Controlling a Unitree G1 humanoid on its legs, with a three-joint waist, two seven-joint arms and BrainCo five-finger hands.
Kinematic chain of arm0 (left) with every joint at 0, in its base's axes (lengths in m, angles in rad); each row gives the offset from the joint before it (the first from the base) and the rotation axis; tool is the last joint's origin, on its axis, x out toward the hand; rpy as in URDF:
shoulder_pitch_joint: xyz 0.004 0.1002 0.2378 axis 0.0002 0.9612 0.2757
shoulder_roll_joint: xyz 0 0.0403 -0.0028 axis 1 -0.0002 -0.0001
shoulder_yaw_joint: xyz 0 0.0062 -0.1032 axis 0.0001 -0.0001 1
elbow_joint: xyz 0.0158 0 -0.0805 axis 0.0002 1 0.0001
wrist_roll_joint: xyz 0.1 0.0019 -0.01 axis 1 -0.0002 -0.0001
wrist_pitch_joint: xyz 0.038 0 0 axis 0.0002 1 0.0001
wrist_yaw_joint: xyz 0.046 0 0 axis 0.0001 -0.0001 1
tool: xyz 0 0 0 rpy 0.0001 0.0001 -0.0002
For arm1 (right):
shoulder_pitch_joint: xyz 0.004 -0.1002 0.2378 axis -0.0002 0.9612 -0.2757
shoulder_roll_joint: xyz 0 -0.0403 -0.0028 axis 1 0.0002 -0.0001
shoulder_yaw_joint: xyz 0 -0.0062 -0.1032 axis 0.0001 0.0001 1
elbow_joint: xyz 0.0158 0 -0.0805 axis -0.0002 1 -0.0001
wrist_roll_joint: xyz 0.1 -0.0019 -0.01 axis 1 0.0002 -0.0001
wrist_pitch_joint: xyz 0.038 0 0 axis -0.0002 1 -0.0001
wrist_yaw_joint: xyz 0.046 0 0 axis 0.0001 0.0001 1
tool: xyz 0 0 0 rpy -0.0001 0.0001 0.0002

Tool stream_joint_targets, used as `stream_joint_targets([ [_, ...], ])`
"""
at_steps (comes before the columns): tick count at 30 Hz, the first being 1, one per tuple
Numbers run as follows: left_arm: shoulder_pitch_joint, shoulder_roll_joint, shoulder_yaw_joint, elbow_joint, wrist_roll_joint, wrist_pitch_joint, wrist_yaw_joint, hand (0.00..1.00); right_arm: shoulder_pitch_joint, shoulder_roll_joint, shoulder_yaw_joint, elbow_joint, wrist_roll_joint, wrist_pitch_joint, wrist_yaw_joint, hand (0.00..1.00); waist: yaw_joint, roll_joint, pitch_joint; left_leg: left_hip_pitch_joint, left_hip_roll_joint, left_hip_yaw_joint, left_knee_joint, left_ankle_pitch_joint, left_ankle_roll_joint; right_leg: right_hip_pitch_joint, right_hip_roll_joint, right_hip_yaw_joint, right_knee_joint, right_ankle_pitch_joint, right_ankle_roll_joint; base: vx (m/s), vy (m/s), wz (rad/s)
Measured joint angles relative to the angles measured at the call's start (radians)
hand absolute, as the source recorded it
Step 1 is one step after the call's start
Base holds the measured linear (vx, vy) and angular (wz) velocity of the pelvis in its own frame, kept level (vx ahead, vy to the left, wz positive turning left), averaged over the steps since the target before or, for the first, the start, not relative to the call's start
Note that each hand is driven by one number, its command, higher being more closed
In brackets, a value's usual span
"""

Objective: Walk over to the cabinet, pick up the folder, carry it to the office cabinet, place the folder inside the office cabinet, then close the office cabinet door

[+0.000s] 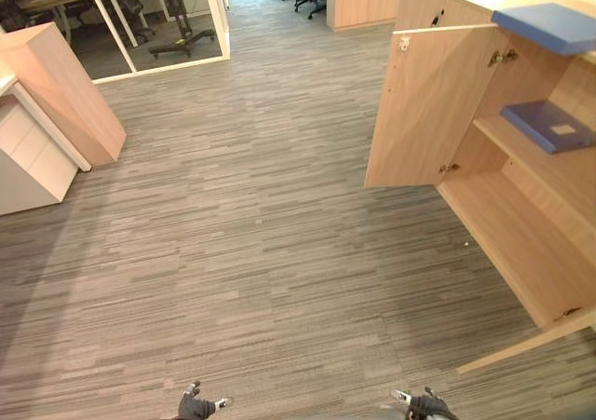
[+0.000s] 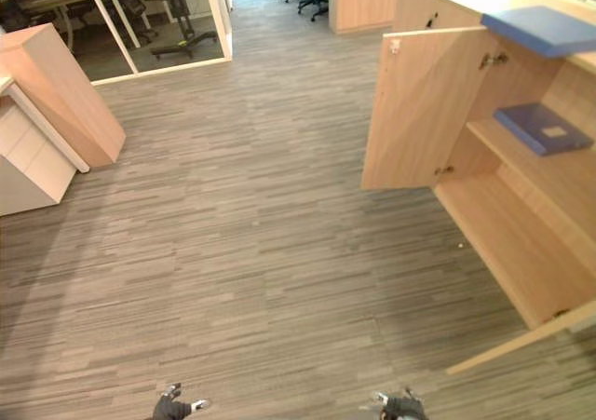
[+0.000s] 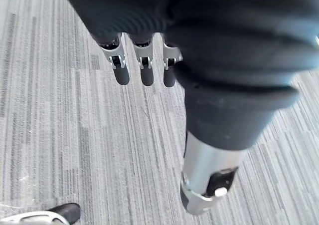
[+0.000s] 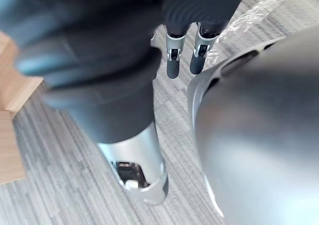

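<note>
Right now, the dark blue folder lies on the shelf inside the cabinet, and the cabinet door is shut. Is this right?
Not quite. The dark blue folder does lie on the shelf inside the cabinet, but the cabinet door stands wide open, as the left eye view shows.

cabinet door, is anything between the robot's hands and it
Nothing visible. Bare carpet lies between the left hand, the right hand and the open cabinet door; the folder lies on the shelf inside.
</note>
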Motion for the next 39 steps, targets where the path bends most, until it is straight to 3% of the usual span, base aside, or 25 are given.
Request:
stream_joint_targets([
  [2, -0.001, 0.006, 0.001, 0.008, -0.005, -0.005, 0.000, 0.00, -0.012, 0.026, 0.010, -0.021, 0.000, -0.005, -0.004, 0.00, 0.004, 0.001, 0.026, 0.050, 0.035, -0.002, -0.005, -0.014, -0.024, -0.028, 0.078, -0.094, -0.116, -0.068, 0.028, 0.15, -0.058, -0.09],
  [3, -0.003, 0.007, 0.003, 0.012, -0.005, -0.005, 0.000, 0.00, -0.012, 0.035, 0.010, -0.029, 0.000, -0.007, -0.004, 0.00, 0.003, -0.003, 0.030, 0.060, 0.042, -0.003, -0.011, -0.019, -0.030, -0.040, 0.103, -0.115, -0.167, -0.074, 0.028, 0.13, -0.105, -0.04],
  [5, -0.017, 0.010, 0.026, 0.022, -0.001, -0.003, 0.000, 0.00, -0.016, 0.050, 0.034, -0.034, 0.000, -0.016, -0.006, 0.00, 0.007, -0.022, 0.040, 0.087, 0.055, -0.001, -0.057, -0.046, -0.038, -0.098, 0.202, -0.148, -0.372, -0.068, 0.027, 0.11, -0.141, -0.05],
  [6, -0.023, 0.021, 0.046, 0.026, 0.015, -0.003, -0.003, 0.00, -0.022, 0.061, 0.037, -0.032, 0.002, -0.017, -0.006, 0.00, 0.010, -0.046, 0.053, 0.093, 0.052, 0.001, -0.060, -0.060, -0.050, -0.106, 0.240, -0.151, -0.512, -0.039, 0.009, 0.08, -0.178, 0.02],
  [8, -0.035, 0.021, 0.049, 0.063, 0.039, 0.001, -0.008, 0.00, -0.019, 0.057, 0.023, -0.024, 0.013, -0.017, -0.005, 0.00, -0.009, -0.053, 0.054, 0.105, 0.070, -0.030, -0.059, -0.085, -0.066, -0.091, 0.278, -0.152, -0.587, 0.057, -0.077, 0.16, -0.220, 0.24],
  [10, -0.036, 0.000, 0.084, 0.067, 0.066, 0.004, -0.016, 0.00, -0.025, 0.061, -0.008, -0.013, 0.022, -0.017, -0.002, 0.00, -0.010, -0.022, 0.047, 0.106, 0.136, -0.025, -0.063, -0.092, -0.118, -0.075, 0.349, -0.177, -0.621, 0.025, -0.091, 0.32, -0.269, 0.04],
  [13, -0.033, -0.010, 0.141, 0.066, 0.068, 0.007, -0.018, 0.00, -0.004, 0.068, -0.016, -0.017, 0.034, -0.016, 0.000, 0.00, -0.010, -0.030, 0.051, 0.117, 0.195, -0.021, 0.019, -0.114, -0.160, -0.015, 0.400, -0.196, -0.639, -0.021, -0.112, 0.42, -0.344, 0.01],
  [15, -0.027, -0.027, 0.212, 0.031, 0.055, 0.008, -0.017, 0.00, 0.029, 0.079, -0.013, -0.039, 0.039, -0.017, -0.001, 0.00, -0.005, -0.042, 0.046, 0.028, 0.245, -0.020, 0.328, -0.135, -0.172, 0.066, 0.418, -0.198, -0.681, -0.052, -0.104, 0.35, -0.296, 0.02],
  [17, -0.005, -0.077, 0.288, -0.032, -0.012, 0.005, -0.002, 0.00, 0.049, 0.076, -0.002, -0.063, 0.039, -0.016, -0.001, 0.00, 0.012, -0.018, 0.039, -0.142, 0.373, 0.023, 0.769, -0.089, -0.120, 0.148, 0.474, -0.186, -0.743, -0.066, -0.108, 0.34, -0.191, -0.25],
  [19, 0.011, -0.102, 0.316, -0.072, -0.123, -0.001, 0.020, 0.00, 0.053, 0.076, 0.008, -0.065, 0.039, -0.015, -0.004, 0.00, 0.026, -0.018, 0.038, -0.240, 0.485, 0.073, 0.965, -0.089, -0.115, 0.214, 0.507, -0.157, -0.771, -0.090, -0.105, 0.36, -0.127, -0.45],
  [20, 0.012, -0.103, 0.316, -0.082, -0.146, -0.005, 0.024, 0.00, 0.057, 0.077, 0.008, -0.064, 0.039, -0.014, -0.009, 0.00, 0.034, -0.022, 0.039, -0.275, 0.495, 0.082, 0.969, -0.092, -0.118, 0.236, 0.508, -0.137, -0.786, -0.099, -0.095, 0.30, -0.098, -0.41],
  [22, 0.012, -0.105, 0.313, -0.087, -0.158, -0.014, 0.025, 0.00, 0.053, 0.069, 0.004, -0.047, 0.039, -0.012, -0.012, 0.00, 0.042, -0.024, 0.040, -0.325, 0.479, 0.086, 0.903, -0.100, -0.130, 0.272, 0.500, -0.114, -0.822, -0.095, -0.088, 0.29, -0.042, -0.39],
  [25, 0.003, -0.108, 0.317, -0.089, -0.164, -0.021, 0.025, 0.00, 0.030, 0.059, 0.002, -0.025, 0.039, -0.005, -0.012, 0.00, 0.055, -0.031, 0.047, -0.374, 0.358, 0.065, 0.539, -0.109, -0.154, 0.334, 0.452, -0.069, -0.874, -0.088, -0.067, 0.41, 0.054, -0.48],
  [26, -0.002, -0.115, 0.329, -0.089, -0.168, -0.022, 0.025, 0.00, 0.021, 0.057, 0.003, -0.025, 0.039, -0.006, -0.012, 0.00, 0.060, -0.036, 0.053, -0.374, 0.297, 0.036, 0.369, -0.087, -0.177, 0.361, 0.427, -0.055, -0.895, -0.088, -0.048, 0.41, 0.119, -0.32],
  [28, -0.003, -0.124, 0.336, -0.088, -0.182, -0.023, 0.026, 0.00, 0.014, 0.055, 0.008, -0.026, 0.039, -0.006, -0.012, 0.00, 0.069, -0.033, 0.055, -0.374, 0.239, -0.020, 0.168, -0.019, -0.191, 0.396, 0.407, -0.041, -0.921, -0.093, -0.019, 0.37, 0.154, -0.35],
  [30, -0.002, -0.140, 0.375, -0.086, -0.200, -0.026, 0.030, 0.00, 0.016, 0.061, 0.039, -0.024, 0.039, -0.007, -0.011, 0.00, 0.083, -0.029, 0.054, -0.386, 0.221, -0.102, 0.046, 0.071, -0.191, 0.443, 0.395, -0.003, -0.934, -0.125, 0.038, 0.46, 0.280, -0.58],
  [31, -0.004, -0.141, 0.394, -0.075, -0.209, -0.026, 0.032, 0.00, 0.019, 0.070, 0.041, -0.024, 0.038, -0.008, -0.011, 0.00, 0.090, -0.033, 0.046, -0.383, 0.216, -0.103, 0.072, 0.164, -0.177, 0.457, 0.379, 0.019, -0.934, -0.135, 0.058, 0.43, 0.306, -0.65],
  [32, -0.004, -0.145, 0.403, -0.065, -0.211, -0.025, 0.033, 0.00, 0.020, 0.074, 0.043, -0.023, 0.038, -0.008, -0.011, 0.00, 0.097, -0.027, 0.036, -0.383, 0.213, -0.094, 0.079, 0.215, -0.150, 0.465, 0.368, 0.037, -0.932, -0.132, 0.069, 0.46, 0.360, -0.65],
  [33, -0.005, -0.137, 0.416, -0.055, -0.215, -0.024, 0.037, 0.00, 0.016, 0.088, 0.047, -0.020, 0.038, -0.008, -0.009, 0.00, 0.097, -0.051, 0.026, -0.376, 0.189, -0.059, 0.086, 0.191, -0.124, 0.453, 0.326, 0.059, -0.921, -0.114, 0.102, 0.46, 0.351, -0.59],
  [34, -0.007, -0.137, 0.418, -0.052, -0.216, -0.024, 0.039, 0.00, 0.013, 0.097, 0.044, -0.021, 0.034, -0.008, -0.008, 0.00, 0.095, -0.054, 0.024, -0.367, 0.179, -0.031, 0.091, 0.177, -0.104, 0.434, 0.300, 0.076, -0.902, -0.088, 0.121, 0.51, 0.409, -0.69],
  [36, -0.009, -0.132, 0.426, -0.017, -0.214, -0.022, 0.039, 0.00, 0.012, 0.099, 0.030, -0.010, 0.027, -0.005, -0.003, 0.00, 0.103, -0.053, 0.011, -0.319, 0.137, 0.046, 0.091, 0.128, -0.061, 0.405, 0.228, 0.145, -0.859, -0.035, 0.123, 0.41, 0.355, -0.80],
  [39, -0.005, -0.124, 0.422, 0.014, -0.194, -0.018, 0.038, 0.00, 0.020, 0.088, -0.003, 0.009, 0.019, -0.003, 0.009, 0.00, 0.094, -0.047, -0.020, -0.269, 0.077, 0.073, 0.058, 0.089, -0.034, 0.365, 0.165, 0.173, -0.763, -0.014, 0.116, 0.28, 0.279, -0.39],
])
